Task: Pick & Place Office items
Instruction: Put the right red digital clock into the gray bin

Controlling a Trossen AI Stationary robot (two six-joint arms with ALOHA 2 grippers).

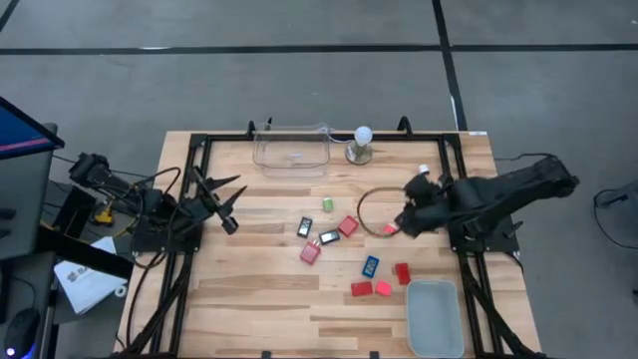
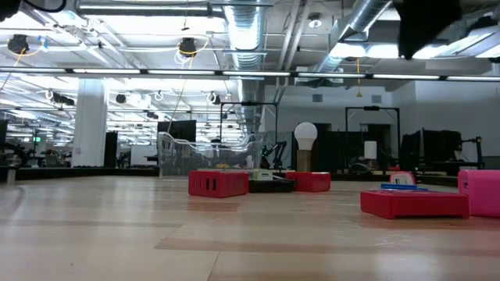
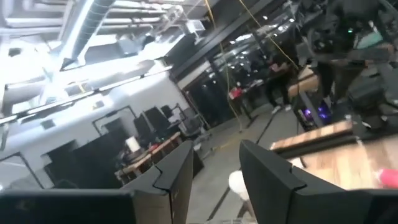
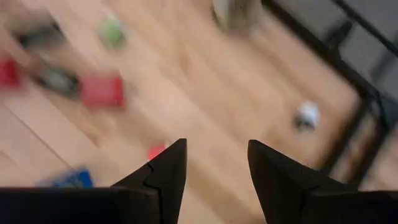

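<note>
The right gripper (image 1: 399,225) hangs over the middle right of the pale wooden desk (image 1: 249,289), its two dark fingers (image 4: 163,177) set moderately apart with nothing between them; in the right wrist view only bare desk wood shows in the gap. Just below and beside those fingertips lies a small pink block (image 1: 389,229), seen from above at the edge of a thin dark ring of the right arm's cable (image 1: 371,199) that hangs over the desk. Spreading outward, the other office items are scattered across the desk's centre: a red square block (image 1: 347,226) just left of the ring, a small green piece (image 1: 327,204) above it, a black-and-white piece (image 1: 305,227) and another black-and-white piece (image 1: 328,237) close together, and a red-pink block (image 1: 310,253) just below them. Nearer the front lie a blue piece (image 1: 370,266), a red block (image 1: 402,272), a flat red block (image 1: 361,289) and a pink block (image 1: 383,289) touching or almost touching it. A small white piece (image 1: 424,170) sits near the right rear frame. A grey rectangular tray (image 1: 433,317) stands at the front right, and a clear plastic box (image 1: 291,148) stands at the rear, with a white ball on a round metal base (image 1: 361,142) just to its right. The left gripper (image 1: 227,207) waits over the left side of the desk, well apart from the items, its fingers partly open and holding nothing.
</note>
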